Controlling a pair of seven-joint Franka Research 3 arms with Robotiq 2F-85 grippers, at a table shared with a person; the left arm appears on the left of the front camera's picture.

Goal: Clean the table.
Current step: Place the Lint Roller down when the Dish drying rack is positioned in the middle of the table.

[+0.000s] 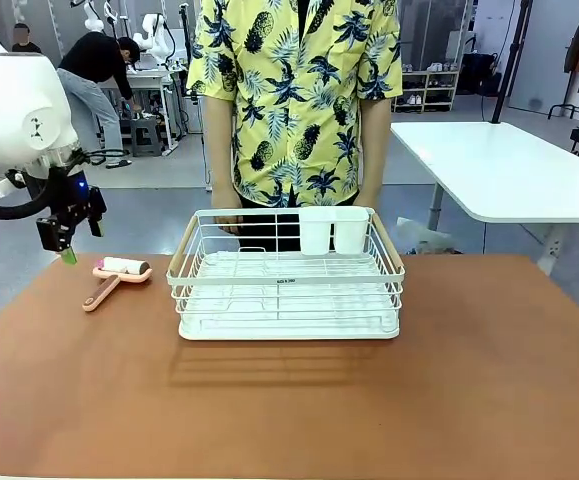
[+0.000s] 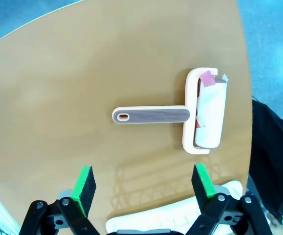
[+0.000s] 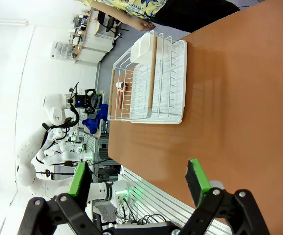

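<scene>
Two green pads of left gripper (image 2: 143,187) spread wide, empty, low in wrist frame; lint roller (image 2: 180,117) just above, lying on table (image 1: 389,400). Best turned about a quarter turn and moved over ribbed handle, then lowered and closed across it. Right gripper (image 3: 139,182) likewise wide, empty.

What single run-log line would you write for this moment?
left gripper: open, above table | lint roller: lying free | right gripper: open, empty | dish rack: mid-table
</scene>
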